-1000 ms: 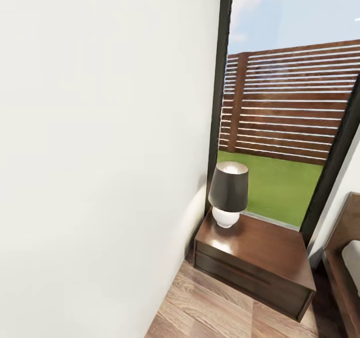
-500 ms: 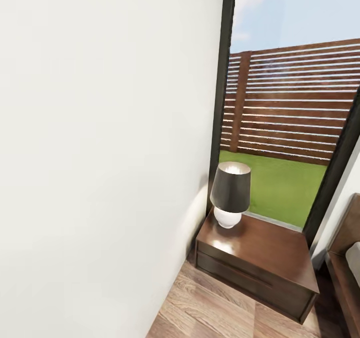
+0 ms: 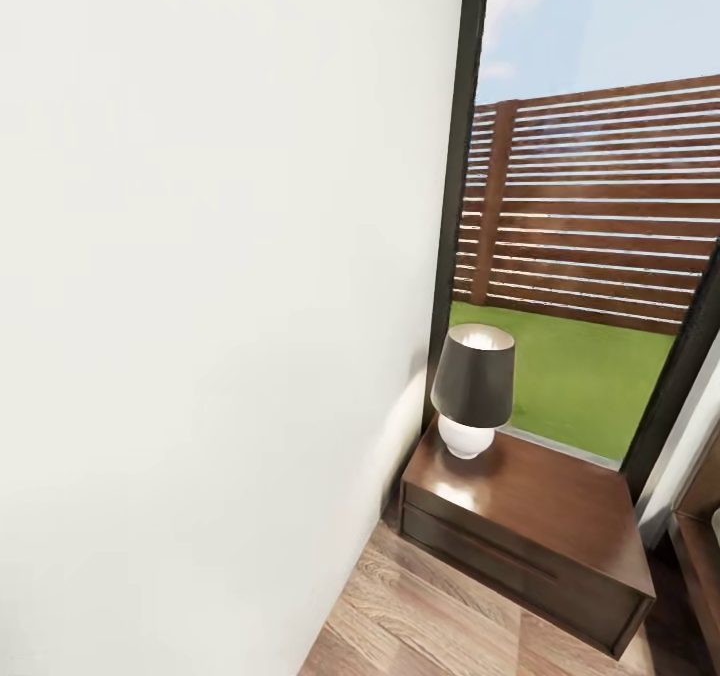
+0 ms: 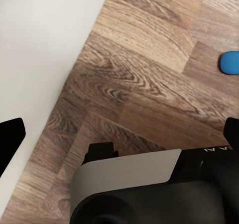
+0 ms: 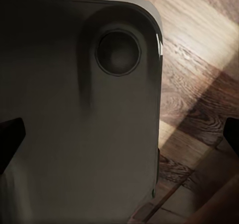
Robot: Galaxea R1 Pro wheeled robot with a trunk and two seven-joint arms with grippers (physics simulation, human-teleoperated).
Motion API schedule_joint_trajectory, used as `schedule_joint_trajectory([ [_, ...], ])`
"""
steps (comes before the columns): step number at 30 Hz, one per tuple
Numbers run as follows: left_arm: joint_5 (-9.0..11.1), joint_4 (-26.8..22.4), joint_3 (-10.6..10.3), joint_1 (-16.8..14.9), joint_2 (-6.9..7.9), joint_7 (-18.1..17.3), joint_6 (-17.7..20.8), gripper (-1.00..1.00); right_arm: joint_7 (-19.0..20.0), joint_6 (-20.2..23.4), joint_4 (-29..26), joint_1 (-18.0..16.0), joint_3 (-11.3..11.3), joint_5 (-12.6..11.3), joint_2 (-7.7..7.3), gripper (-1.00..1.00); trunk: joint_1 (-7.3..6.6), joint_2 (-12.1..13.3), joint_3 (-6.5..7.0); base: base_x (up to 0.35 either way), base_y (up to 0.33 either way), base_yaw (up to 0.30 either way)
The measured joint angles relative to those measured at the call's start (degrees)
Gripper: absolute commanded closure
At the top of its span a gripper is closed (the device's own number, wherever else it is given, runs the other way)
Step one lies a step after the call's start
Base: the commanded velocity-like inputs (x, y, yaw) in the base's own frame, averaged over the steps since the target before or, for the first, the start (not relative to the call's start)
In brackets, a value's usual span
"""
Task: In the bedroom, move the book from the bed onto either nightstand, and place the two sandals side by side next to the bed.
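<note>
Nightstand (image 3: pixel 560 501) is sitting in the corner of the room in the head view, low down and to the right of a big white wall (image 3: pixel 200 306). It is dark brown and shiny. A lamp (image 3: pixel 473 389) with a black shade and a round white base is standing on its top, at the end near the wall. Behind it a tall window (image 3: pixel 590 256) is showing green grass and a brown slatted fence. A thin strip of the bed (image 3: pixel 702 546) and its dark wood frame is peeking in at the right edge, just beside the nightstand.

In the left wrist view, a bit of one blue sandal (image 4: pixel 230 62) is lying flat on the wood floor (image 4: pixel 149 74), well apart from the left gripper (image 4: pixel 122 142). Its two dark fingertips are sitting far apart at the picture's two sides, holding nothing.

The right gripper (image 5: pixel 119 134) is also spread wide, with nothing between its tips. It is looking down on the robot's own grey base (image 5: pixel 79 109).
</note>
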Motion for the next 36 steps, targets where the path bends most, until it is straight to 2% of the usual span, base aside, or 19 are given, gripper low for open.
schedule_joint_trajectory([
  [36, 0.00, -0.03, 0.03, 0.00, 0.00, 0.00, 0.00, -1.00, 0.15, -0.08, -0.68, 0.00, 0.03, 0.08, 0.02, -1.00, 0.00, 0.00, -0.01, 0.000, 0.000, 0.003],
])
